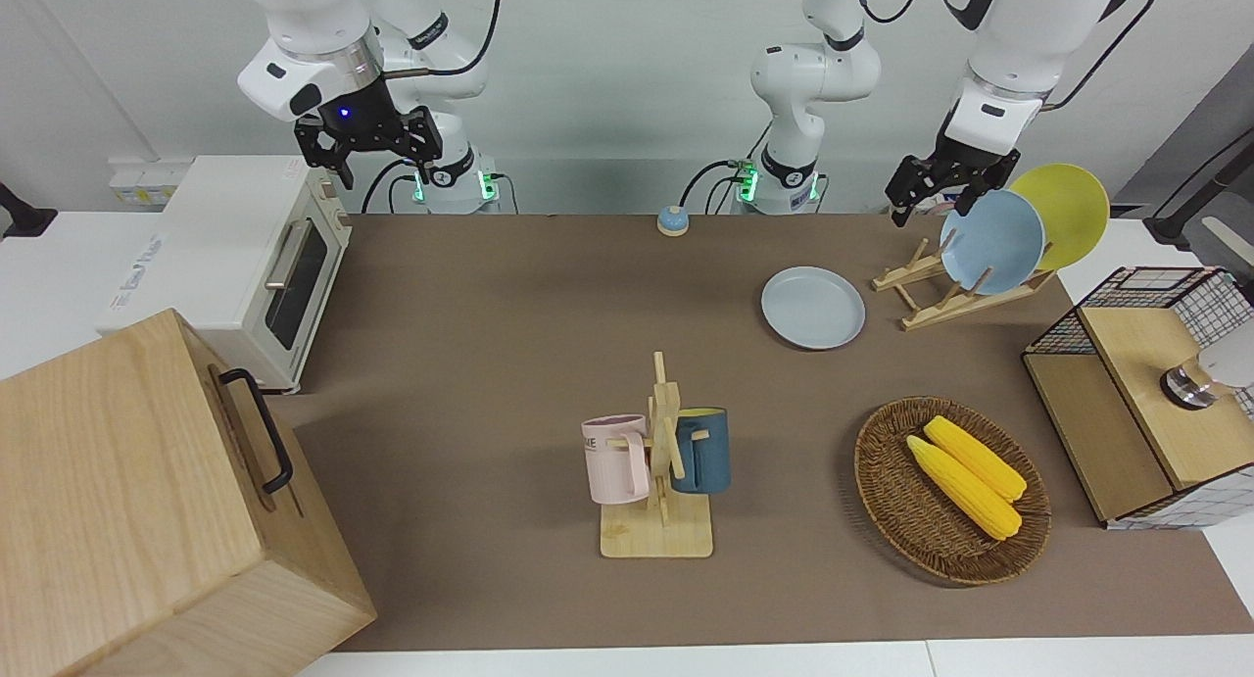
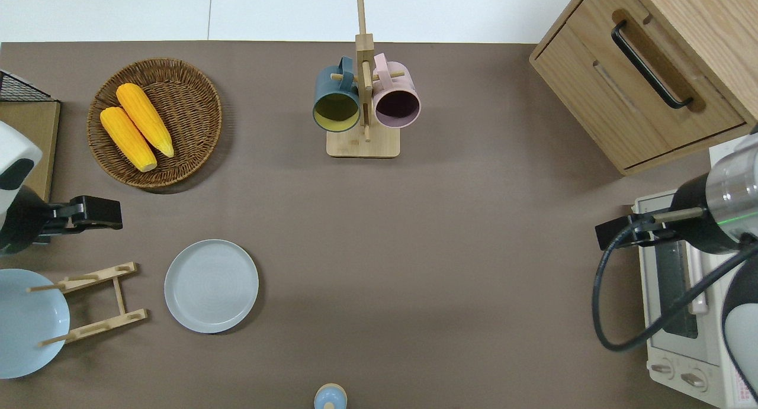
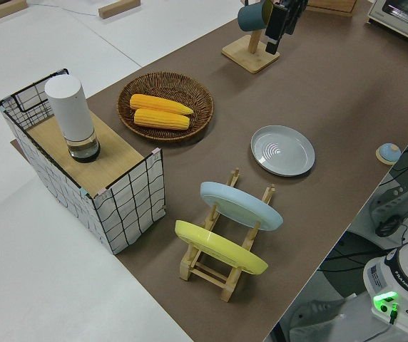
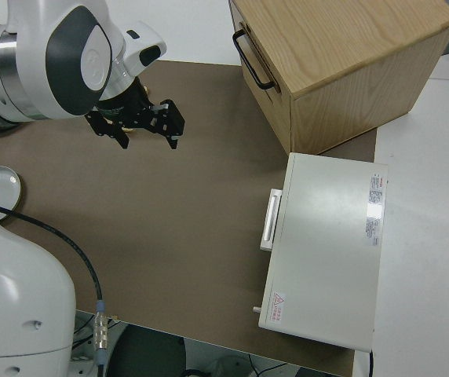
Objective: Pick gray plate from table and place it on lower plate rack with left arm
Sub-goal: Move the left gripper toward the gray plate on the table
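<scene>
Front view: the gray plate (image 1: 813, 307) lies flat on the brown bench (image 1: 509, 363), just beside the lower plate rack (image 1: 955, 283) toward the right arm's end. The rack holds a sky-blue plate (image 1: 991, 242) and a yellow plate (image 1: 1063, 215) on edge. The left gripper (image 1: 936, 195) hangs in the air with its jaws released, grasping nothing. The right arm is parked; its gripper (image 1: 364, 146) shows released jaws.

Overhead view: the left gripper (image 2: 89, 213) is over bare bench, between the rack (image 2: 95, 302) and the wicker basket (image 2: 155, 122) of corn. The gray plate (image 2: 211, 286) sits apart from the rack's free pegs.

Left side view: the gray plate (image 3: 283, 150) rests farther from the wire crate (image 3: 90, 171) than the rack (image 3: 225, 246) does.

Right side view: the right gripper (image 4: 134, 126) has its jaws spread, empty.
</scene>
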You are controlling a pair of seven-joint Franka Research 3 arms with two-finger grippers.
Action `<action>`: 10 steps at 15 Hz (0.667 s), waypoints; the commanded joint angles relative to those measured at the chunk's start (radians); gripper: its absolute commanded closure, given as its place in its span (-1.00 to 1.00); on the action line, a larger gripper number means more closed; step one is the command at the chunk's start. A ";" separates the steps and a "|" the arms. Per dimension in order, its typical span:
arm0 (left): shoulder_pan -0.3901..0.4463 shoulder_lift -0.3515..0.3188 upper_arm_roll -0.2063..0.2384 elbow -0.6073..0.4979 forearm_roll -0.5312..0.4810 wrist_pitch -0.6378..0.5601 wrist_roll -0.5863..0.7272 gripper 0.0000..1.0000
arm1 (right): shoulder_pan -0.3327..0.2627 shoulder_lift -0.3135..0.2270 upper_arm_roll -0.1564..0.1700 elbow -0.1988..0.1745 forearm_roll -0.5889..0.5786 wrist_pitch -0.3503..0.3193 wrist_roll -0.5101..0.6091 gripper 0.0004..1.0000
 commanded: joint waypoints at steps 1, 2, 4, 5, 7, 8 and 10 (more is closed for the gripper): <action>-0.014 -0.007 0.012 -0.007 -0.009 -0.022 -0.016 -0.99 | -0.015 -0.005 0.007 0.006 0.004 -0.015 -0.003 -0.98; -0.014 -0.007 0.012 -0.009 -0.007 -0.022 -0.014 -0.99 | -0.015 -0.005 0.007 0.006 0.004 -0.015 -0.003 -0.98; -0.014 -0.007 0.011 -0.022 -0.007 -0.020 -0.014 -0.99 | -0.013 -0.005 0.007 0.006 0.004 -0.015 -0.003 -0.98; -0.015 -0.007 0.012 -0.032 -0.007 -0.020 -0.016 -0.99 | -0.013 -0.005 0.007 0.006 0.004 -0.015 -0.003 -0.97; -0.014 -0.005 0.012 -0.048 -0.007 -0.020 -0.011 -0.99 | -0.015 -0.005 0.007 0.006 0.004 -0.015 -0.003 -0.97; -0.014 -0.007 0.012 -0.071 -0.007 -0.010 -0.008 -0.99 | -0.015 -0.005 0.007 0.006 0.004 -0.015 -0.003 -0.97; -0.009 -0.005 0.011 -0.104 -0.007 0.015 -0.001 -0.99 | -0.015 -0.005 0.007 0.006 0.004 -0.015 -0.003 -0.97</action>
